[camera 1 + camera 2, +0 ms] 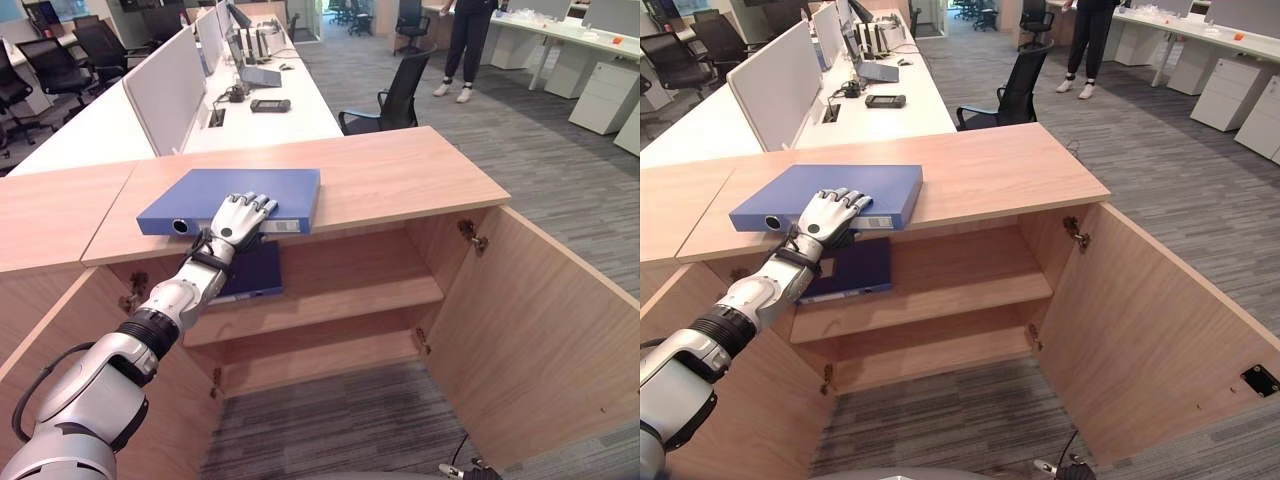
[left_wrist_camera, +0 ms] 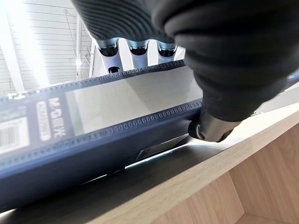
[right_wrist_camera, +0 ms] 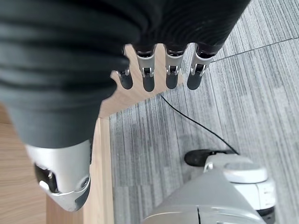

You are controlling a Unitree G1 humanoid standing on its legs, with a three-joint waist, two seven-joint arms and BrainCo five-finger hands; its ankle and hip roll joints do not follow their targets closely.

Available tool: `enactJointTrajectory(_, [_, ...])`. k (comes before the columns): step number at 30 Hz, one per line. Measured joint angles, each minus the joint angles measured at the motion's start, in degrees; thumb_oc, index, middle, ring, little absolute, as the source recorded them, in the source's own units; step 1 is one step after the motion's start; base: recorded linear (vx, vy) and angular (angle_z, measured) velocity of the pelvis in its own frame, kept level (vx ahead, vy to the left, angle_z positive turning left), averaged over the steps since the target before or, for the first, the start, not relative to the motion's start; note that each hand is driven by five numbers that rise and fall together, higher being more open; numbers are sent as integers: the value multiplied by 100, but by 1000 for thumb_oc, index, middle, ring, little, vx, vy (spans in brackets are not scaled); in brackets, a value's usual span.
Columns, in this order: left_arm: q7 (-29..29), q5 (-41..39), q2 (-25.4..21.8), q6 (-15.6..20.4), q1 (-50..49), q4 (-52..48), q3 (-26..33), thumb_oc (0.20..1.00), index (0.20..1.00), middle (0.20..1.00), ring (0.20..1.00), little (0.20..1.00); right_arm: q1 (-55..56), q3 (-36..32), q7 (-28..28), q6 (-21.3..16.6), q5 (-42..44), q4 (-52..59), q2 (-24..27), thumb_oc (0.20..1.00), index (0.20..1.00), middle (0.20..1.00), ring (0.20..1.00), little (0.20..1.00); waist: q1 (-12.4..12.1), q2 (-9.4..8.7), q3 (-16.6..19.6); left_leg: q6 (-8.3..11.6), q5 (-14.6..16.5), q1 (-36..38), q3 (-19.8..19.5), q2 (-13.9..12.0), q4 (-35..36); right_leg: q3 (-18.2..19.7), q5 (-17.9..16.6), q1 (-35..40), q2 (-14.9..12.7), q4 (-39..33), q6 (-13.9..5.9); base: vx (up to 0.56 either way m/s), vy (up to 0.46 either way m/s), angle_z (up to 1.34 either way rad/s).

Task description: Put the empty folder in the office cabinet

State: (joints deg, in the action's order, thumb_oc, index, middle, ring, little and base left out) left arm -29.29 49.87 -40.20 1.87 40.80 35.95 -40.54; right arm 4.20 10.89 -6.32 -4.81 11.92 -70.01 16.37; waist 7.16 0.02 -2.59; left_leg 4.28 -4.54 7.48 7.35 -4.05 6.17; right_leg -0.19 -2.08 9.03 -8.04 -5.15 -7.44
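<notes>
Folder: the blue folder lies on the cabinet top with its front edge raised, at about 10 o'clock of the head views, its spine edge overhanging the front edge.
Left hand: the left hand grasps the folder's front edge, fingers over the top cover, thumb beneath.
Right hand: the right hand hangs over the grey carpet, fingers relaxed, holding nothing.
Cabinet: both doors stand open; a second dark blue folder lies on the upper shelf, at 9 o'clock inside.
Background: a person stands at 1 o'clock.

folders: 2 (blue; dark) | cabinet: 1 | office chairs: several, far ones unclear | person: 1
</notes>
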Motion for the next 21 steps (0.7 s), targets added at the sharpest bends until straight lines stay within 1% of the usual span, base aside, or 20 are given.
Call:
enactJointTrajectory(11, [4,-17,-8,0,4,-59,29,200,200,200,200,200,-5,3,-1,1,10,0,0,1000,1000,1000,1000,1000,-13,1,5,-31,-24,-2,-13,-2,0,-14,-9,16,1,-3,11,0,0,0])
enactJointTrajectory(17, [208,-225,-252,71,82,-741,32,200,200,200,200,200,-15,4,3,10,28,4,-1,1000,1000,1000,1000,1000,-115,-6,-6,-23,-32,-7,-87,-5,0,-66,-11,41,9,1,14,-27,-14,5])
enactJointTrajectory(18, [294,-253,-461,115,108,-1122,56,200,200,200,200,200,-49,12,8,32,31,5,-4,1000,1000,1000,1000,1000,-181,-9,-20,-17,-37,-23,-130,-15,0,-99,-10,57,18,-12,14,-41,-26,10])
enactJointTrajectory(19, [301,-296,-557,129,124,-1322,89,200,200,200,200,200,-55,5,8,31,33,12,-3,1000,1000,1000,1000,1000,-180,-22,-27,-11,-39,-26,-151,-17,0,-127,-9,66,23,-19,14,-40,-22,14])
enactJointTrajectory(21, [302,-434,-610,155,125,-1548,280,200,200,200,200,200,-71,8,9,35,34,13,-8,1000,1000,1000,1000,1000,-255,-21,-30,-5,-43,-25,-204,-20,0,-191,2,101,25,-20,29,-40,-18,14])
